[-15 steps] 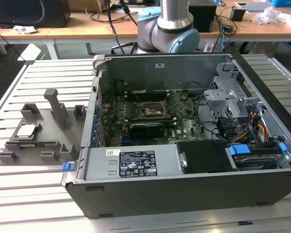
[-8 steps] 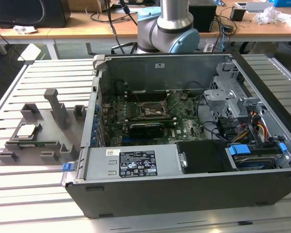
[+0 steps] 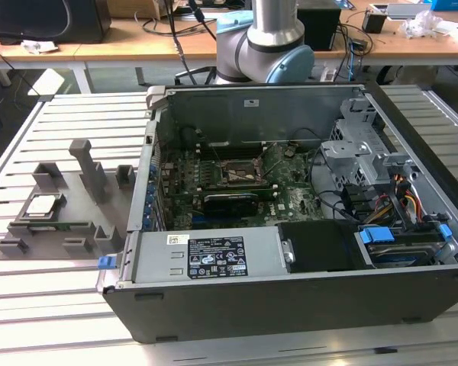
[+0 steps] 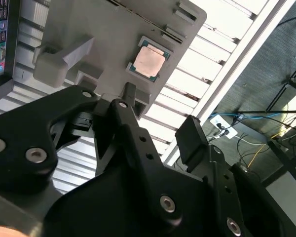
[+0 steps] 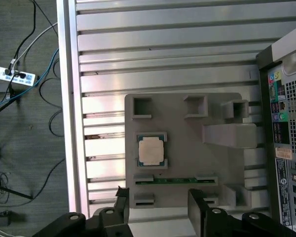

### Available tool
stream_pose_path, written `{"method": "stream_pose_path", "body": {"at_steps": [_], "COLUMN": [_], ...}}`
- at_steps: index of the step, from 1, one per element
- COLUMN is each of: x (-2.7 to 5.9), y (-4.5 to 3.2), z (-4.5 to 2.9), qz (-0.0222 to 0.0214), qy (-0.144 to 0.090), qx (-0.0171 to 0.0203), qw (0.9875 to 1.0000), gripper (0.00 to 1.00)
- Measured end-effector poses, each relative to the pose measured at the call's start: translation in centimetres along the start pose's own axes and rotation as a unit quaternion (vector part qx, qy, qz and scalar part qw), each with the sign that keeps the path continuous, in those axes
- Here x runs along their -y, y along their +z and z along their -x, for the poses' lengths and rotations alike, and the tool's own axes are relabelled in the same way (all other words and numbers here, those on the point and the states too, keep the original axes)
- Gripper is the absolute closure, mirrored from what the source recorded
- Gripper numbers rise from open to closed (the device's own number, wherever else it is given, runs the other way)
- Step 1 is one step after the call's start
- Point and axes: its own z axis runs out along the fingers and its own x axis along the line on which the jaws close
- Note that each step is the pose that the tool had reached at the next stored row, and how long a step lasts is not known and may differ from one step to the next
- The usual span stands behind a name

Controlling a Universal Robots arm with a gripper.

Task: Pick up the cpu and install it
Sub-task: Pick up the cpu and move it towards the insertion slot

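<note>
My gripper [image 5: 158,201] is wide open and has hold of nothing; the gap between its two black fingers [image 5: 197,205] is bare. It hangs above the tray [image 5: 187,133], apart from it, with the fingertips framing one tray edge.

Just past that edge a green strip [image 5: 175,180] lies in a slot. Beyond the strip is the cpu [image 5: 151,151], lying flat with its metal top up in a square seat, clear of the tray's upright posts. Nothing touches it. In the second wrist view I see the cpu [image 4: 149,61] in the same seat, well apart from the fingers.

In the exterior view the tray sits on the slatted table [image 3: 53,305], near the table's edge on the exterior view's left. The open case [image 3: 305,297] stands just beside the tray on the exterior view's right. The socket [image 3: 240,172] is on the board near the case's middle. The arm [image 3: 271,38] rises behind the case's far wall.
</note>
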Motion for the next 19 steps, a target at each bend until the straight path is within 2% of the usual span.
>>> {"method": "stream_pose_path", "body": {"at_steps": [1,2,4,6,19], "x": [0.00,0.00,0.00,0.00,0.03], "y": [0.00,0.00,0.00,0.00,0.85], "z": [0.00,0.01,0.01,0.02,0.01], "qz": [0.0000,0.0000,-0.0001,-0.0147,-0.0148], "qy": [0.000,0.000,0.000,0.000,0.000], "qx": [0.0000,0.0000,0.0000,0.0011,0.0011], "qw": [1.0000,1.0000,1.0000,0.9999,0.9999], "gripper": [0.40,0.34,0.34,0.34,0.34]}}
